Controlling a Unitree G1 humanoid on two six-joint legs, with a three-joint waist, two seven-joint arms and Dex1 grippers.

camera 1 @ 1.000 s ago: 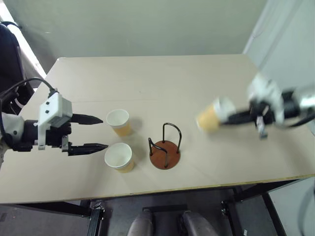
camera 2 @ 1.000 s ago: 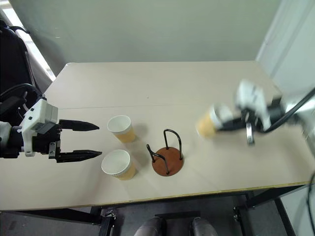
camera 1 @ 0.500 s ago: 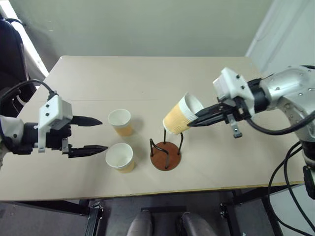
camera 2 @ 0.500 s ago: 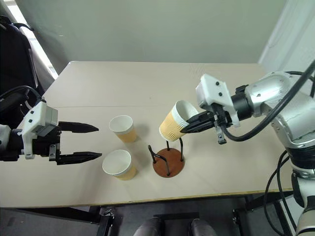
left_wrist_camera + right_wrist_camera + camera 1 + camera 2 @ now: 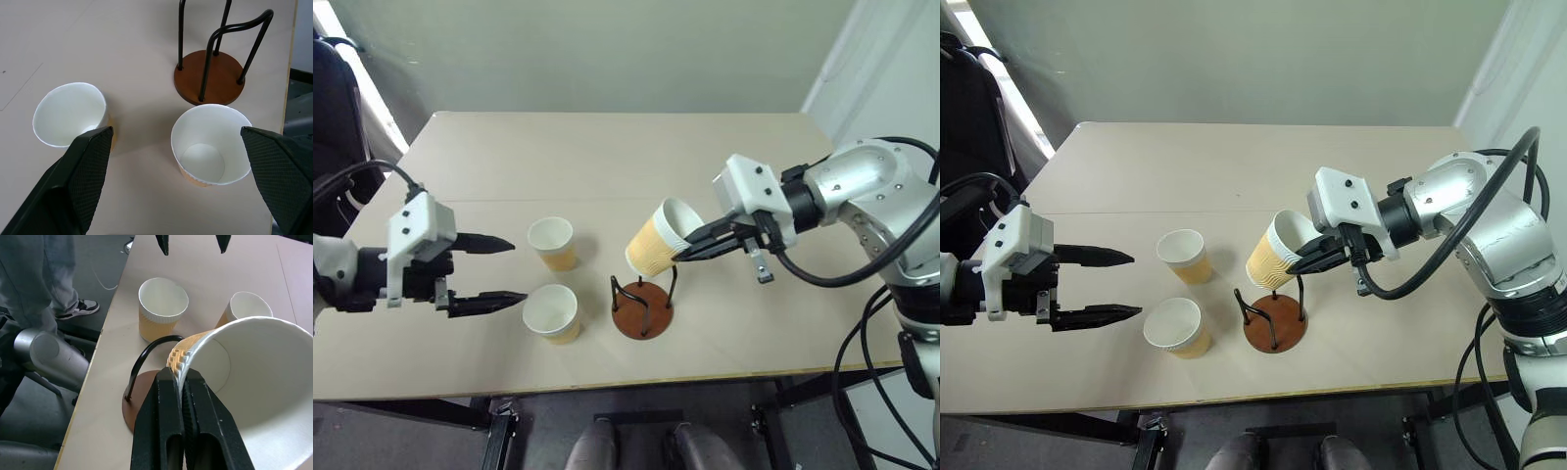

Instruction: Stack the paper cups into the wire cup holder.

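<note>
Risk first: tilted tan-yellow ribbed paper cup with white rolled rim point(image 5: 661, 238), pinched at its rim wall by the right gripper point(image 5: 690, 246), fingers shut on a single thin edge. Likely to swivel or slip in so narrow a hold. Carried mouth-up but leaning, bottom pointing down toward the wire loops; likely to snag on a loop top or land outside them if lowered at this slant. Holder light enough, by its look, to be shoved or tipped by a sideways knock.

Largest to smallest: pale beige rectangular worktop point(image 5: 607, 157), bearing everything in its near half. Left gripper point(image 5: 514, 266), black fingers spread wide, holding nothing, level above the worktop toward the near left edge, pointing at the two standing cups.

Containers: small wire cup holder, round reddish-brown disc base with two thin black upright loops point(image 5: 642, 305), near the middle of the near edge, holding nothing yet. Two upright tan-yellow paper cups just beside it on its left, farther one point(image 5: 552, 243) and nearer one point(image 5: 551, 311), close together without touching, both white inside and empty. Held cup likewise empty.
</note>
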